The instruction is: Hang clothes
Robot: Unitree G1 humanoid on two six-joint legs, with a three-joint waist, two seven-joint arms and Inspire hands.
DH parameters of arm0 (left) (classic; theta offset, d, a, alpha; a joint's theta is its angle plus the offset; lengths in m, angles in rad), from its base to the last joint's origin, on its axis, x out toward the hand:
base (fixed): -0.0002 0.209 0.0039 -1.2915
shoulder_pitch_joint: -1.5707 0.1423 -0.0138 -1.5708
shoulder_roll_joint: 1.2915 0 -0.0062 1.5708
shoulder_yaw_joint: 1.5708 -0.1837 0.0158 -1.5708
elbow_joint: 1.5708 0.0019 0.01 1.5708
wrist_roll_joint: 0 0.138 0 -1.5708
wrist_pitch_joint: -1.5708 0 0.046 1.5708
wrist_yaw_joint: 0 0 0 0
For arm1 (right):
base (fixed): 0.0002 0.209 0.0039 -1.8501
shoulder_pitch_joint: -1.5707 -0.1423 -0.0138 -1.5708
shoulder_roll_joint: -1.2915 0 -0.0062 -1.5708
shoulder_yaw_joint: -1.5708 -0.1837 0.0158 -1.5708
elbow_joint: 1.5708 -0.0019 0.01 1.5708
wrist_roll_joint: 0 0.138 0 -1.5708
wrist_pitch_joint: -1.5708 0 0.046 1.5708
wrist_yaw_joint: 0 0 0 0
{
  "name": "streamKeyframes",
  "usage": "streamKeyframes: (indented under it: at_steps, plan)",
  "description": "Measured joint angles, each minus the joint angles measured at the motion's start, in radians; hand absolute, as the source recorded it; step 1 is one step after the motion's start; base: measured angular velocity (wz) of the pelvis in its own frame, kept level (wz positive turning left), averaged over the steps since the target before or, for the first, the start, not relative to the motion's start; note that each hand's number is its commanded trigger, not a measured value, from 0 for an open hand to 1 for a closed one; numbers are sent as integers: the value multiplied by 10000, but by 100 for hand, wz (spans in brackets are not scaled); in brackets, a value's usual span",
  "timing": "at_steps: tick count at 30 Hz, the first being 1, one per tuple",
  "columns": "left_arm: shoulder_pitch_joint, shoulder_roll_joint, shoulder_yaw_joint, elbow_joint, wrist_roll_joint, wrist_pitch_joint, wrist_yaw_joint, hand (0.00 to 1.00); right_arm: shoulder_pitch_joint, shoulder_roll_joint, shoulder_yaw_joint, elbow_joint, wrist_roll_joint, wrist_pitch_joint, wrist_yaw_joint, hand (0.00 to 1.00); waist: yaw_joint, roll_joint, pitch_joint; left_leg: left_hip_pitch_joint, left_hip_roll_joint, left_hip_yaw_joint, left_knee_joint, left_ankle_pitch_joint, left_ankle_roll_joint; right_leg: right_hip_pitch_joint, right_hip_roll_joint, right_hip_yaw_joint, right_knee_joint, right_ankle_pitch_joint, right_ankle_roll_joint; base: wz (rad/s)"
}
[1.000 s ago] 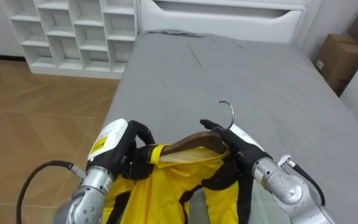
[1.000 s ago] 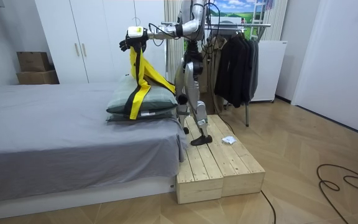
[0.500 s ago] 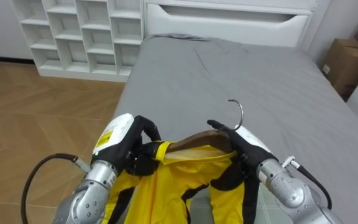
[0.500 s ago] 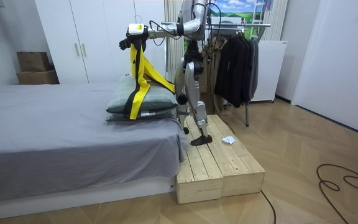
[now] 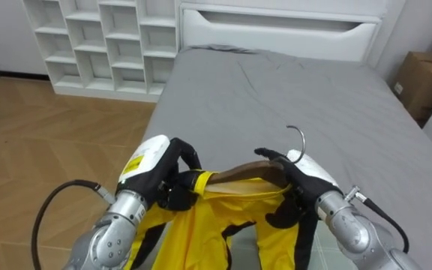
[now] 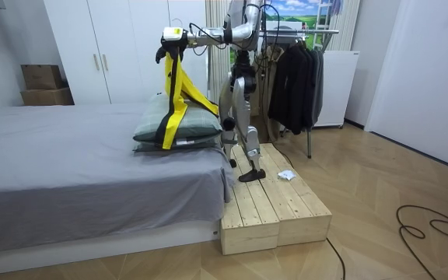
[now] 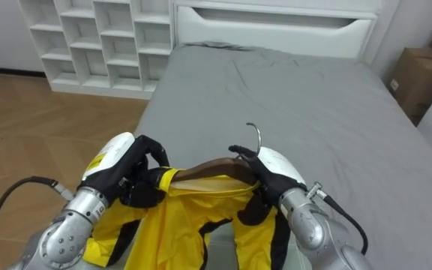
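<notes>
A yellow garment with black trim (image 5: 223, 225) (image 7: 186, 221) hangs on a brown wooden hanger (image 5: 238, 174) (image 7: 208, 171) with a metal hook (image 5: 298, 139) (image 7: 255, 133). My left hand (image 5: 167, 176) (image 7: 133, 176) is shut on the garment's shoulder at the hanger's left end. At the right end, my right hand (image 5: 298, 176) (image 7: 268, 174) is open around the hanger and cloth. In the room view I stand on a wooden platform (image 6: 274, 206) at the foot of the bed, arms raised, the garment (image 6: 174, 93) dangling over the pillows (image 6: 173, 124).
The grey bed (image 5: 291, 97) stretches ahead with a white headboard (image 5: 276, 34). White cubby shelves (image 5: 103, 41) stand at the far left, cardboard boxes (image 5: 426, 75) at the right. Behind me a clothes rack (image 6: 302, 35) holds dark garments (image 6: 294, 78).
The head camera has panned left, shifting the scene rightward. In the room view the raised hands and garment have drawn slightly toward my body.
</notes>
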Motion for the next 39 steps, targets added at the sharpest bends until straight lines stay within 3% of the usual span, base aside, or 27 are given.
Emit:
streamKeyframes:
  at_steps: [18,25,39]
  plan:
    - [0,18,-48,0,-64,-12,-212,100,2,-12,114,-30,250,-11,1,100,-103,-43,-26,32,5,-4,27,1,0,3,-1,5,-1,-3,5,0]
    - [8,202,-448,4,-107,-41,-177,100,381,-17,101,12,238,-319,-347,100,-317,-70,-27,373,33,1,-136,0,0,343,92,57,-162,-11,21,-1]
    - [11,272,-726,4,-220,-43,-193,100,536,-122,126,-10,526,-323,46,100,-233,10,-24,369,60,107,-141,0,-1,304,142,149,-156,-11,19,-1]
